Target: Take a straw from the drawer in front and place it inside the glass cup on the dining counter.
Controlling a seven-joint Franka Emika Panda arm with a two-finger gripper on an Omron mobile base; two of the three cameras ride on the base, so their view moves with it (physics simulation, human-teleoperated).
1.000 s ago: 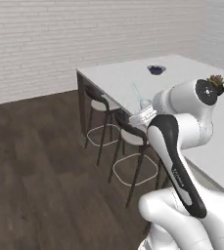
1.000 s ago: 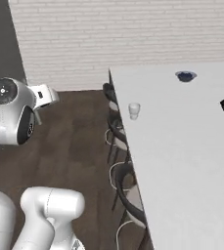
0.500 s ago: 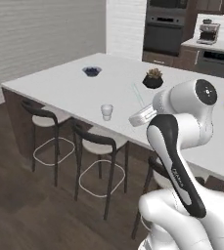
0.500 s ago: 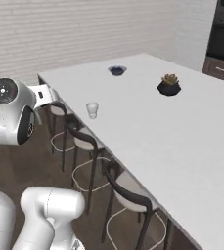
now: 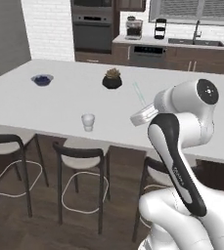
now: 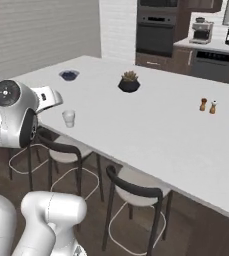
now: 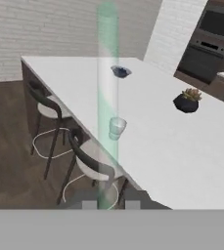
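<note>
The straw (image 7: 106, 97) is a thin, pale whitish-green stick; in the hand view it runs as a blurred translucent band from the bottom centre straight up to the top edge, rising from between the two dark tips of the end effector (image 7: 110, 204). In the left base view it pokes up and to the left above the hand, right of centre, slightly tilted. The end effector is closed tight on the straw's lower end.

The glass cup (image 5: 88, 121) is a small clear tumbler, upright on the wide white worktop (image 5: 50, 105) near its front edge, left of centre in the left base view and well apart from the straw. Farther back on the worktop sit a blue-filled bowl (image 5: 42, 79) and a dark potted plant (image 5: 112, 79).

The white arm rises from the lower right of the left base view, elbow bent high, hand reaching leftward over the worktop's near edge above the stools (image 5: 81, 161).
</note>
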